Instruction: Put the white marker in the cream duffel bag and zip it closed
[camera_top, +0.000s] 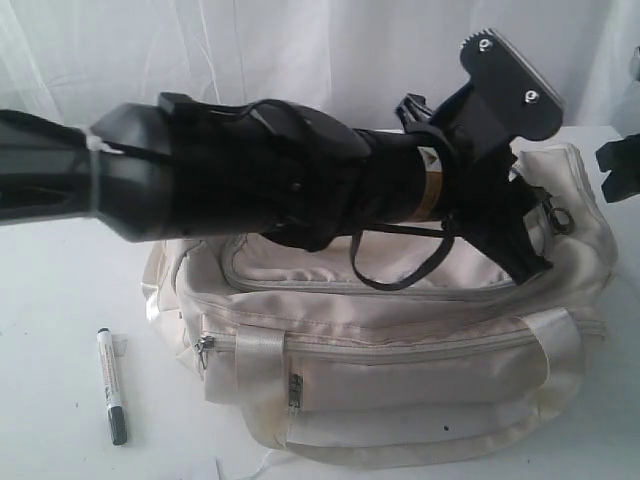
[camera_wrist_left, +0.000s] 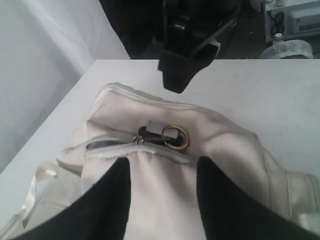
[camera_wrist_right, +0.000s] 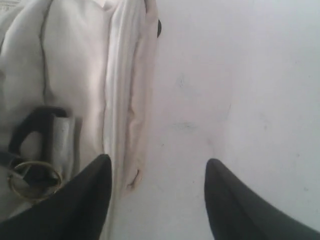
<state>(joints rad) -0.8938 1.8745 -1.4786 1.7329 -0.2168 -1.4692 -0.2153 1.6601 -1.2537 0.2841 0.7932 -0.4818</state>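
Nearest, lower left of the exterior view: white marker (camera_top: 112, 385) lying flat on the surface (camera_top: 50, 300), not held. Its long axis runs almost straight up and down the frame, dark cap at the lower end. It sits near the bag's left front corner, apart from it.

Behind it, centre frame: cream duffel bag (camera_top: 400, 340), upright, front pocket zip facing the camera. The left wrist view shows a zip slider (camera_wrist_left: 137, 141) at the bag's end with a dark slit running away from it, just beside a brass ring (camera_wrist_left: 175, 136). I cannot tell how far the top opening is undone.

Further back: my left arm (camera_top: 250, 180) crosses the frame above the bag, with my left hand (camera_wrist_left: 162, 162) over the bag's right end, upper right of the exterior view. Fingers well apart, cloth below them, nothing gripped.

Furthest: my right hand (camera_wrist_right: 159, 160), at the far right edge of the exterior view, off that same end of the bag. It straddles the bag's edge seam and bare surface. Fingers wide, empty.

Judgement: the marker lies toward the lower left from both hands, the whole length of the bag away. The left hand is the nearer, and the marker is on that arm's side. For the pickup, the fingers should close across the barrel, so left-right in the frame.
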